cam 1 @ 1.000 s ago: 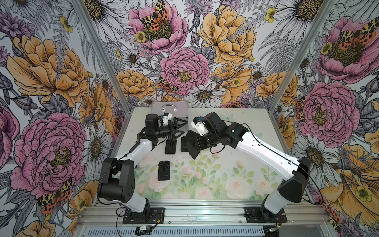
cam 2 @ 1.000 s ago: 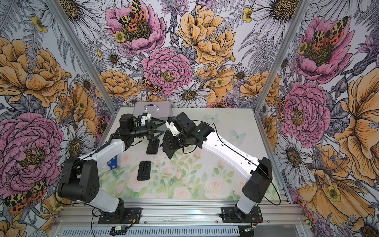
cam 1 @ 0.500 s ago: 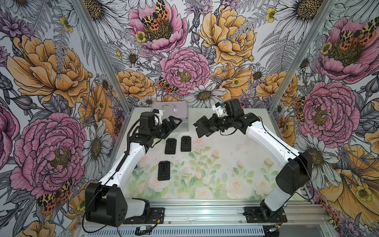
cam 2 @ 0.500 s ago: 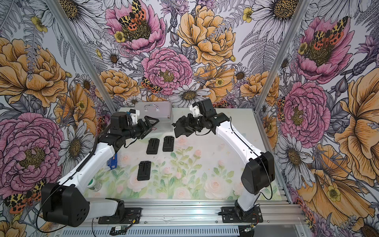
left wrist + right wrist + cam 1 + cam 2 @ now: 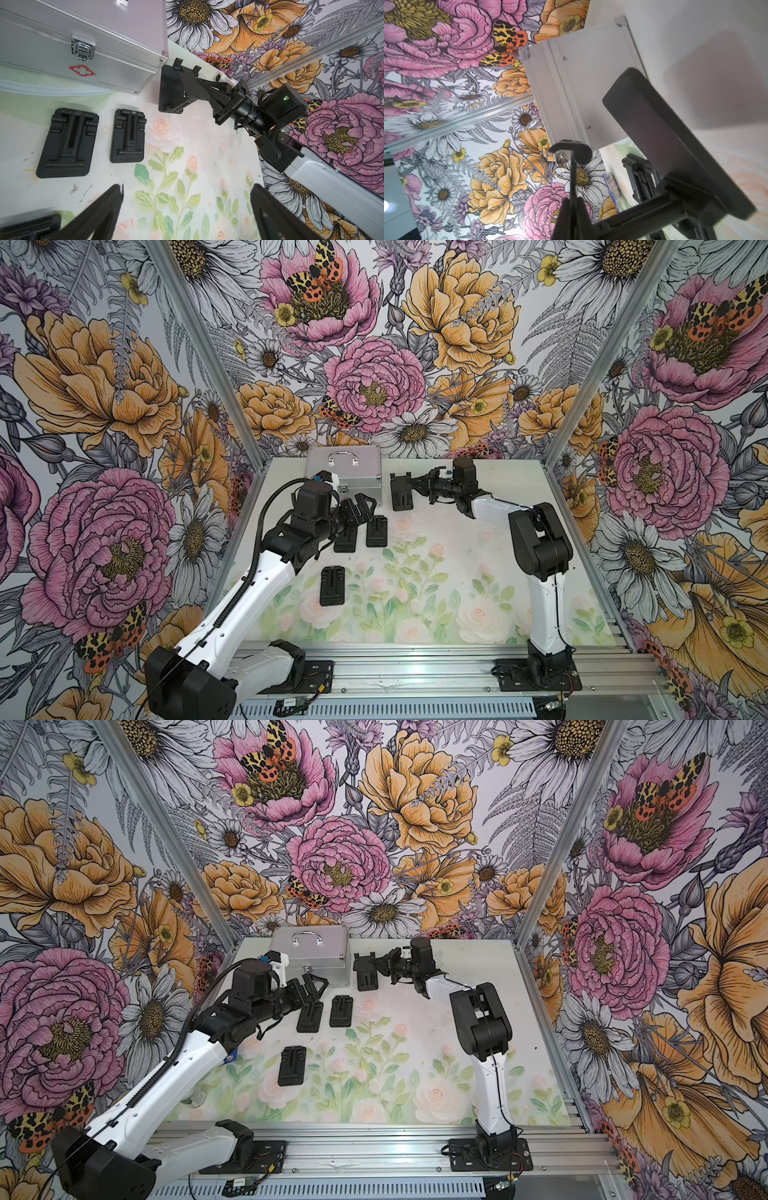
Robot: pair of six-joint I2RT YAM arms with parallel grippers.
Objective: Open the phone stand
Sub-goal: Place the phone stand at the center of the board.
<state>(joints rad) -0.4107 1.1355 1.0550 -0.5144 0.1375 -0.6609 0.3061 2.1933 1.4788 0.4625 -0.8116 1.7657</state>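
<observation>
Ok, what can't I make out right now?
Left claw covers the upper end of one flat stand in both top views.
Third flat stand: blurred, cut off by the left wrist view's edge.
Blue-labelled item in a top view: mostly under the left arm.
Right claw's grip on the open stand: right wrist view blurred.

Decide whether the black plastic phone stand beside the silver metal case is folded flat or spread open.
Spread open. The black plastic phone stand shows its hinged plate lifted off its base, unlike the flat folded black stands.

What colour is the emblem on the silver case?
Emblem: red and white; clearest in left wrist view.
</observation>
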